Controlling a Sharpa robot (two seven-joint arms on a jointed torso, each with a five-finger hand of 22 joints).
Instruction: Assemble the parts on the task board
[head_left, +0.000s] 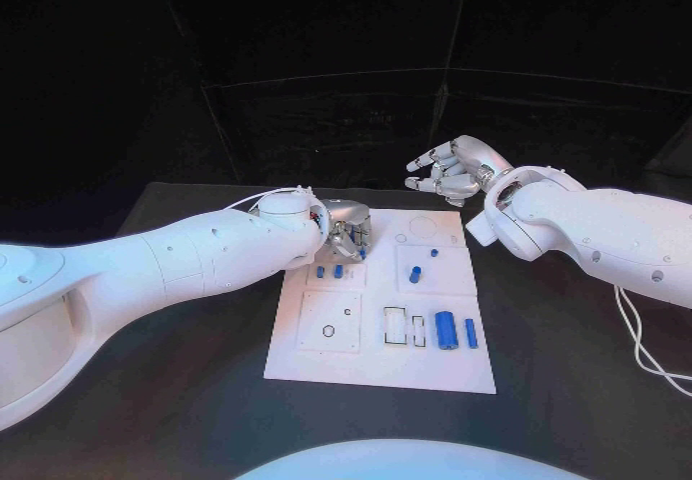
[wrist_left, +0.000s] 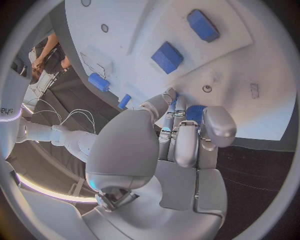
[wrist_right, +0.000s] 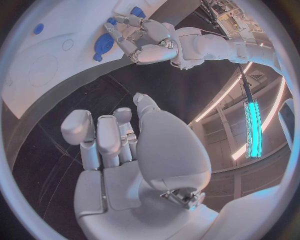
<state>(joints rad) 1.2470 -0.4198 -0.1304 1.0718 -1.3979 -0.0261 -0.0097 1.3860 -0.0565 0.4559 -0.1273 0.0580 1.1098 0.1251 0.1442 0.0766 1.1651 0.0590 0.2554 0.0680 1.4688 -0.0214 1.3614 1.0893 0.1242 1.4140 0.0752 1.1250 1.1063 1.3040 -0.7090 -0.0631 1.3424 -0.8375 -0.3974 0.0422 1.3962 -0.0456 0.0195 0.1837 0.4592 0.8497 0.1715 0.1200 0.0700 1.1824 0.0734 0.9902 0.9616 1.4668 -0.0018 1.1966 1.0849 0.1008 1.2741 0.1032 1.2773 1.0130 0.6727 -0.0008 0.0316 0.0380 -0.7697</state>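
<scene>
The white task board lies in the middle of the black table. My left hand is down on its far left corner, fingers curled, pinching a blue part between thumb and fingers; the right wrist view shows that hand on the board beside a round blue part. Two small blue parts stand just in front of it. Two more sit at the board's middle, and a blue cylinder and bar lie at the near right. My right hand hovers beyond the far edge, holding nothing.
Empty rectangular slots and a small ring mark the board's near half, and circular outlines its far right. A white cable hangs by my right arm over the dark table.
</scene>
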